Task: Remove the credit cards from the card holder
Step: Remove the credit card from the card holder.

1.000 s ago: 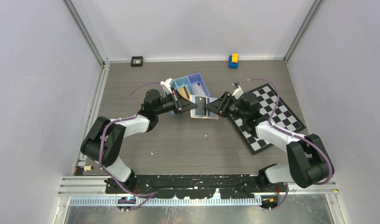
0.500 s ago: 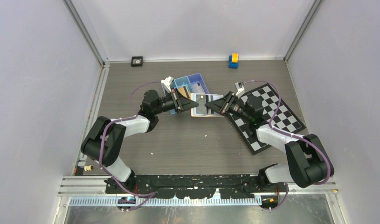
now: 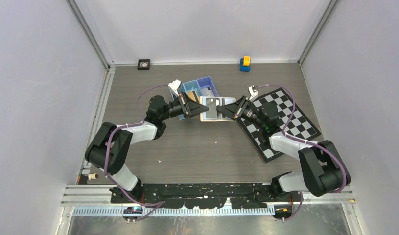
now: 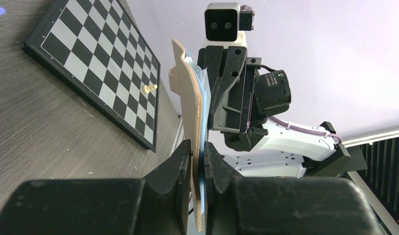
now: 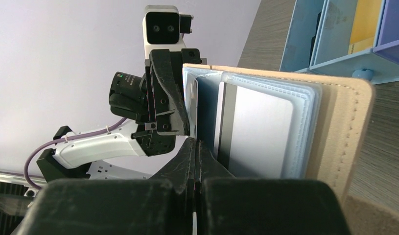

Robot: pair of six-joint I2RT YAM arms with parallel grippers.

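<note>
At the far left edge of the desk [image 3: 187, 147] lies a small black square object [image 3: 144, 63]. The left arm [image 3: 133, 131] reaches from its base toward the middle, and the left claw [image 4: 198, 161] is clenched on the card holder [image 4: 190, 105]. Its two fingers pinch the tan cover and the pale blue sleeves edge-on. Just behind that claw stands the blue tray [image 3: 199, 88], with something yellow in one compartment. The card holder is open between the two claws, just in front of the tray and beside the chessboard [image 3: 285, 120]. Seen from the right wrist, its inner side faces the camera. Layered clear-blue sleeves sit inside a stitched beige border, and a silver-grey credit card [image 5: 258, 132] with a dark stripe is tucked into the front sleeve. A dark card [image 5: 205, 115] sits one sleeve further in. The right claw [image 5: 195, 147] is clenched. Its fingers are pressed together at the middle of the open holder, right below the dark card, and I cannot tell whether that card's edge is caught between them. Further right, a blue and yellow block [image 3: 245, 63] sits by the back wall. A single pale chess piece [image 4: 148, 88] stands on the chessboard, under the right arm [image 3: 295, 142].
</note>
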